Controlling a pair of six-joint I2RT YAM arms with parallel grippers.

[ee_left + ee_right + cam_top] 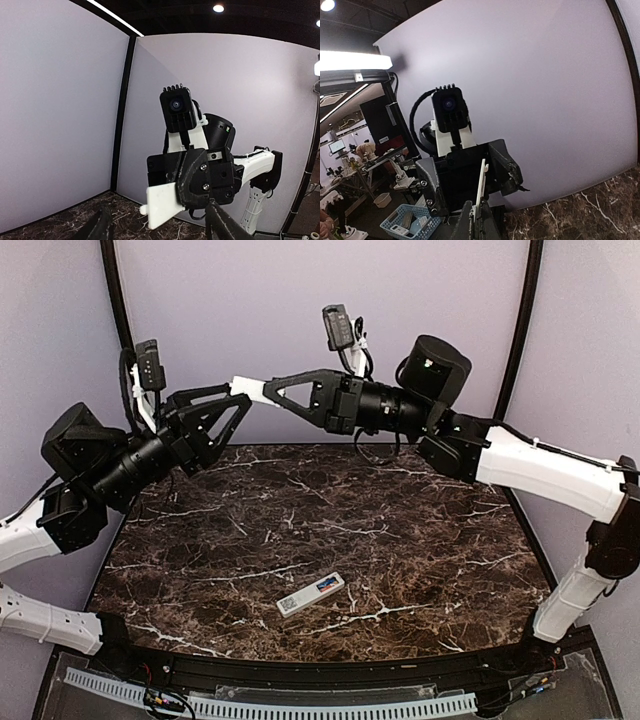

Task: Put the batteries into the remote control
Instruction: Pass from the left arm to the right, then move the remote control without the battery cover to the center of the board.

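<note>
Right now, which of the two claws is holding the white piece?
The right gripper: its jaws are shut on the flat white piece. The left gripper faces it with fingers spread open.

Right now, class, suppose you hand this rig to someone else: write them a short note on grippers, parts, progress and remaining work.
The left gripper is open, raised, holding nothing.
The right gripper is shut on a thin white cover piece in mid-air.
The remote control lies label side up on the table, near the front.
No loose batteries in view; coloured marks at the remote's end are too small to identify.
Done: cover is off.
Left: confirm batteries are in, fit cover.
</note>
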